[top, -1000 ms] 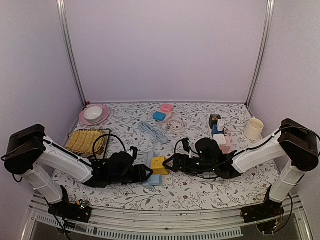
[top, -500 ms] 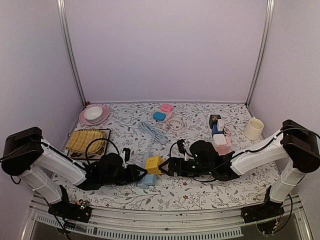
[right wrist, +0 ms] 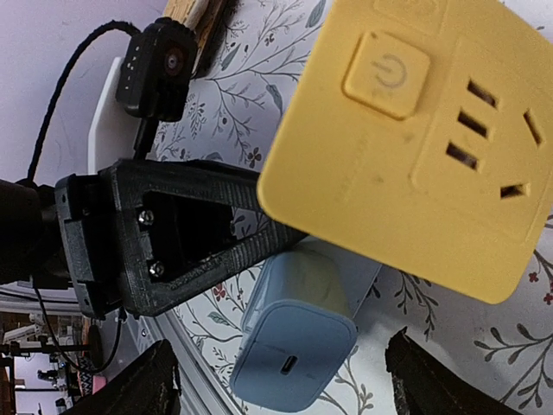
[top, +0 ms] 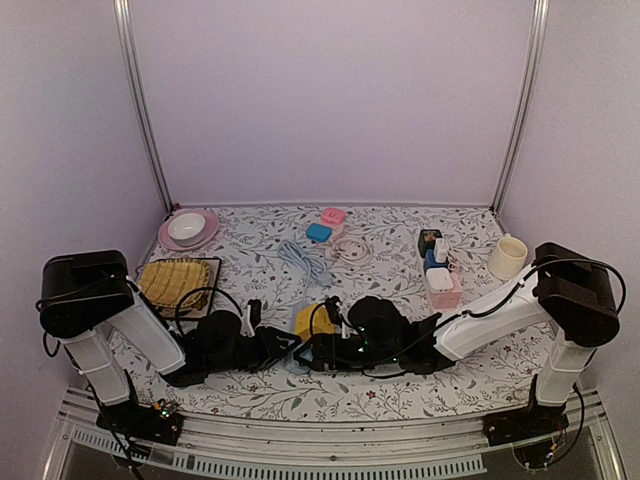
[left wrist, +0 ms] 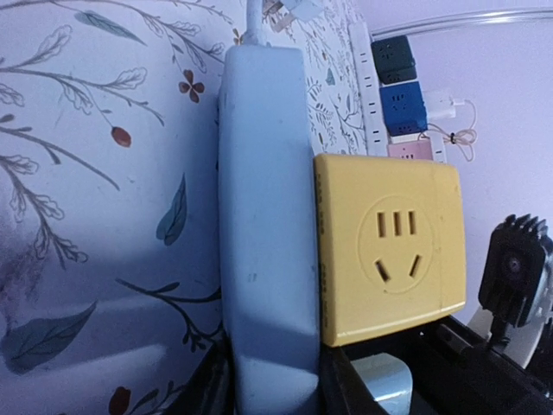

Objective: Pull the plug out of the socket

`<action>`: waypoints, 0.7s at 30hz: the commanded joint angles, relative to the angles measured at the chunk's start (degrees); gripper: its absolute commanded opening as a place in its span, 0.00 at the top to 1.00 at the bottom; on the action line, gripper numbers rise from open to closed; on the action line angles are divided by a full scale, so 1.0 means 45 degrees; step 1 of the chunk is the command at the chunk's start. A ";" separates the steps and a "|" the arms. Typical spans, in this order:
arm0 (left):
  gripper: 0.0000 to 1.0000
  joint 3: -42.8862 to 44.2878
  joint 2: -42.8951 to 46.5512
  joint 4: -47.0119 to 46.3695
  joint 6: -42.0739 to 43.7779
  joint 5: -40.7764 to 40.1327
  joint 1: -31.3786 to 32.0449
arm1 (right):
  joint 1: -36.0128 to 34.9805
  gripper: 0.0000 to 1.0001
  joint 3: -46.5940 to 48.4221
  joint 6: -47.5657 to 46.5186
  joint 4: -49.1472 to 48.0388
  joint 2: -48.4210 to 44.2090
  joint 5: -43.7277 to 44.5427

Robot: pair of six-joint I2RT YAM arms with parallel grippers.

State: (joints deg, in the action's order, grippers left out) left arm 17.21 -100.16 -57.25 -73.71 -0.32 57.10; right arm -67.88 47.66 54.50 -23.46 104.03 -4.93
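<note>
Observed: the pale blue plastic power strip (left wrist: 263, 259) lies flat on the floral-print tablecloth (left wrist: 78, 216). The square yellow plastic plug block (left wrist: 389, 246) is seated against it near the close end and is not yet out. The left gripper (left wrist: 272, 393) pinches that end of the strip between its 2 fingers, evidently to anchor the socket. The right gripper (right wrist: 283, 376) stands spread wide just short of the yellow block, gripping nothing. In my judgement it is lining up for the pull.

Soft, even lighting with soft shadows; wrist close-ups slightly blurred at edges.
</note>
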 commanded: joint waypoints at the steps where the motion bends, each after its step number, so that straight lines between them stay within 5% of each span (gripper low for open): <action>1: 0.70 -0.0433 -0.0864 0.2092 -0.0335 0.0276 0.0257 | -0.0061 0.19 0.0111 0.0273 0.0108 0.0038 0.0609; 9: 0.69 0.0113 -0.0122 0.3644 0.0008 -0.0671 0.0837 | -0.0082 0.39 0.1100 -0.0258 0.1228 0.0352 0.1190; 12: 0.67 0.0389 0.0147 0.4487 0.0218 -0.1014 0.1002 | -0.0098 0.56 0.1064 -0.0308 0.1430 0.0191 0.1454; 17: 0.54 0.0691 0.0699 0.5345 0.0611 -0.1476 0.1166 | -0.0310 0.83 0.1593 -0.0871 0.2665 0.0067 0.2013; 21: 0.43 0.0832 0.1589 0.6448 0.0897 -0.1998 0.1226 | -0.0576 0.88 0.2784 -0.1806 0.5044 0.0110 0.3029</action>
State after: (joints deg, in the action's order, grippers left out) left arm 20.82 -94.96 -42.72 -72.97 -8.21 60.80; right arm -68.53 55.20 53.06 -10.87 104.25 3.51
